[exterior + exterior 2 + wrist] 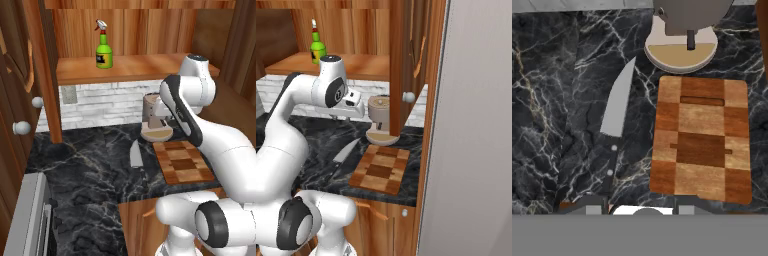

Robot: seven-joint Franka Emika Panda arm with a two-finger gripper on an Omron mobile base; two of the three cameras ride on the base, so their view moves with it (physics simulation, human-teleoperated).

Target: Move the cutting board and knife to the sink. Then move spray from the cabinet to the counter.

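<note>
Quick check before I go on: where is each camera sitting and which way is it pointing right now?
Left base view: behind the arm's left, looking forward and down at the counter; arm at right.
Right base view: behind its right, same counter; arm at left.
Hand view: on the hand, looking down; finger tips at bottom.
All share the cutting board, knife and coffee machine.

Beige coffee machine [155, 120] against white brick backsplash [107, 102], grey stove top [25, 220] at left

No legible txt; spray [103, 48] label b/w, too blurred to read.
</note>
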